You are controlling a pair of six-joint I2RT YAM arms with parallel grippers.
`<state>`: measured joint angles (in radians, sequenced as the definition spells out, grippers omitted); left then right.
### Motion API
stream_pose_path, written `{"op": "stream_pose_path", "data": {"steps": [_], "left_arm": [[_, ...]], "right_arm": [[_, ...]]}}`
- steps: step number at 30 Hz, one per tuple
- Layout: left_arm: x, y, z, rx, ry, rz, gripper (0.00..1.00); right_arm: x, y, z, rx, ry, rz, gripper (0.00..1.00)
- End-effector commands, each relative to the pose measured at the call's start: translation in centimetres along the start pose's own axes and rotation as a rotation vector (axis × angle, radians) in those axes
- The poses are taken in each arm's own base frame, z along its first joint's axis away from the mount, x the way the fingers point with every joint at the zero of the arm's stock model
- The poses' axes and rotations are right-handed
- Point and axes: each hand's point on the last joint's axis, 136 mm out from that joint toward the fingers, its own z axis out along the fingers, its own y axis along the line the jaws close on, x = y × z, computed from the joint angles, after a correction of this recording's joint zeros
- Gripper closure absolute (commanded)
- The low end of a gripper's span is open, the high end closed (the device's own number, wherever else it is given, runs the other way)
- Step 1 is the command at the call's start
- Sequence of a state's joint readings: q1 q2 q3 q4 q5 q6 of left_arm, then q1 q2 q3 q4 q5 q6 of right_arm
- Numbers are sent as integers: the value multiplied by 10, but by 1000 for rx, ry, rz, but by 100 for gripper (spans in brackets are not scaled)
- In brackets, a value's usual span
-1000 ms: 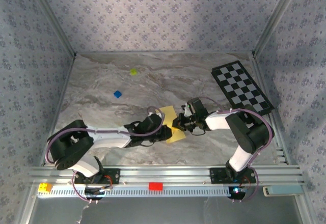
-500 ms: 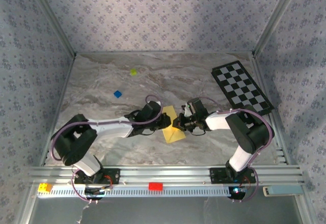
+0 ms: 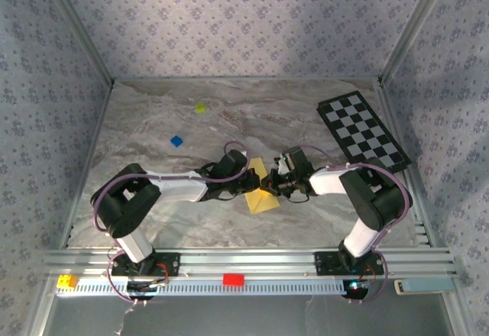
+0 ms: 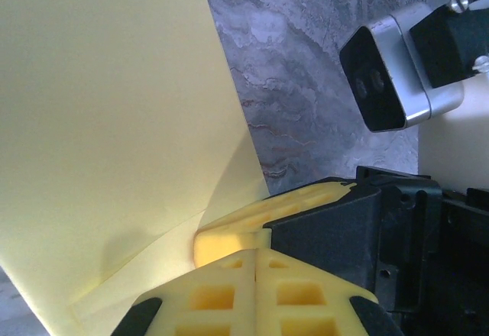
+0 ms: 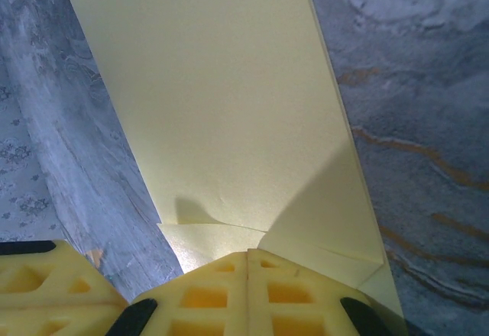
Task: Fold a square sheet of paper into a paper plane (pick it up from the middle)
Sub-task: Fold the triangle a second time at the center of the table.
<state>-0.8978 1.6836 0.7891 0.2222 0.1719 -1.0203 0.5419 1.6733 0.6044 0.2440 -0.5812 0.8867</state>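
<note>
- The worktop (image 3: 229, 233) looks like smooth, slick marble. A sheet let go unevenly on it could slide and lose its alignment.
- The yellow sheet of paper (image 3: 263, 201), already partly folded into layers, sits around the worktop's middle, somewhat toward the near edge, between the two arms. If they pull against each other, it may tear or the crease may skew.
- The left jaws are closed on its layered edge, and so shallow a pinch could slip.
- The right jaws are shut on the paper's folded edge and risk crumpling it.

The grey marbled worktop (image 3: 321, 214) carries a checkered board (image 3: 363, 130) at its far right corner. Left of the board and nearer rests a folded yellow paper (image 3: 262, 198). Farther left sit a blue block (image 3: 176, 141) and a yellow-green block (image 3: 200, 108).
</note>
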Motion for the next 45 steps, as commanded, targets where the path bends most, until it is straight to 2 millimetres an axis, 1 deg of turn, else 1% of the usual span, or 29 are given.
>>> {"op": "stream_pose_path", "data": {"steps": [1,7,10,13,21,24,27,28,30,32,36,38,41,43,45], "left_arm": [[37,55,6,-148,92,-42,100],[22,29,0,-46,32,-17,100],[16,23,-6,-40,10,-12,100],[14,18,-8,-29,6,-7,100],[16,7,3,19,38,14,100],[23,14,9,-12,76,10,100],[28,17,13,-19,102,7,100],[30,21,14,-38,106,3,100],[35,38,14,-112,122,-10,100],[41,50,13,-150,133,-14,100],[49,63,10,-174,133,-26,100],[51,66,9,-182,138,-21,100],[49,61,10,-173,137,-2,100],[48,59,10,-177,139,7,100],[47,58,11,-181,141,18,100]], "right_arm": [[9,-27,-2,100,12,61,99],[10,-30,-2,107,10,66,99],[10,-31,-2,107,11,67,99],[9,-31,-2,106,10,67,99],[8,-27,-4,96,5,61,99],[7,-25,-5,91,0,59,99],[7,-24,-6,89,-1,57,99],[7,-24,-7,87,-1,55,99],[5,-20,-8,77,-5,43,98],[2,-16,-12,65,-16,34,98],[-4,1,-26,24,-43,-22,95],[-5,12,-30,1,-48,-56,94],[0,22,-28,-32,-20,-88,94],[4,18,-21,-18,4,-73,95],[7,7,-15,14,16,-50,96]]}}
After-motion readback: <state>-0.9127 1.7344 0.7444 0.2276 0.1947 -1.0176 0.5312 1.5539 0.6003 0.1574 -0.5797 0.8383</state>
